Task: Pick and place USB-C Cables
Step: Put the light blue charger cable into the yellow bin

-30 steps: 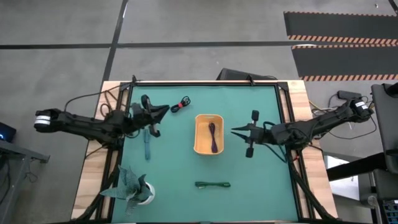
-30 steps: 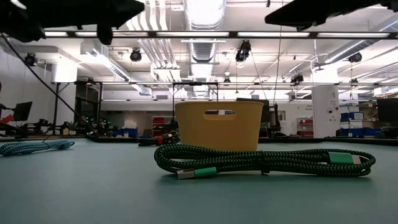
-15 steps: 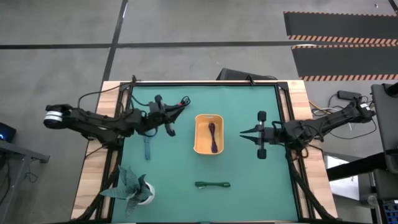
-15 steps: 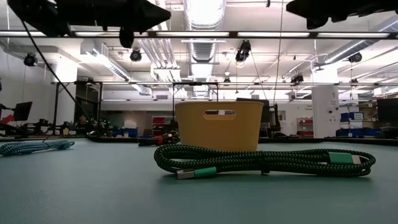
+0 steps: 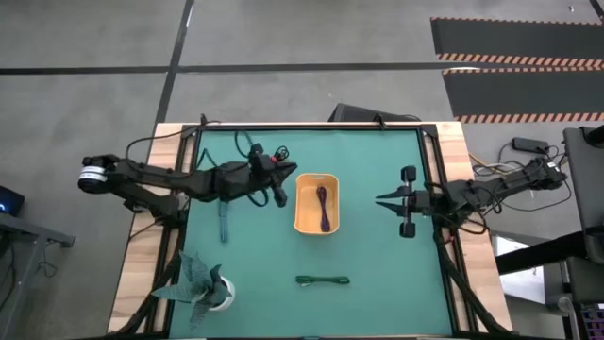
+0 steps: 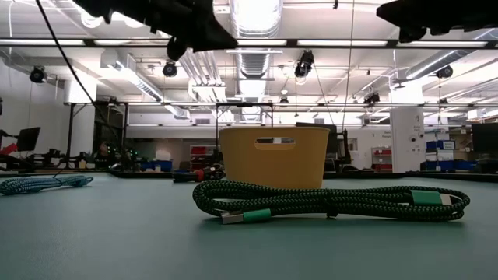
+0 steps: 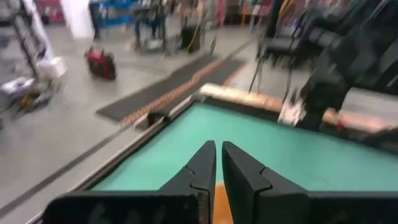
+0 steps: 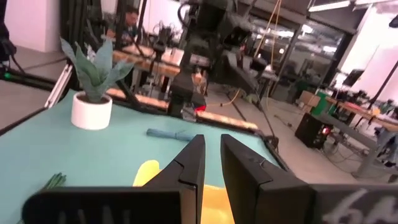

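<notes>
The orange tray [image 5: 307,223] stands mid-table with the purple cable [image 5: 324,206] lying inside it. The dark green cable [image 5: 323,280] [image 6: 327,201] lies near the table's near edge. The light blue cable [image 5: 224,223] lies to the tray's left, and the red-and-black cable [image 5: 280,152] lies beside my left arm toward the far edge. My left gripper [image 5: 289,178] hovers shut above the table at the tray's left rim, holding nothing. My right gripper [image 5: 379,199] hovers shut to the right of the tray, also holding nothing.
A teal folded-paper plant in a white pot [image 5: 200,283] stands at the near left corner. Black wires trail along the table's left and right edges. Bare green mat lies between the tray and the right gripper and around the green cable.
My left gripper has swept toward the table's right, from above the light blue cable's far end to the tray's left rim. My right gripper has drawn back from the tray toward the right edge. No cable has moved.
</notes>
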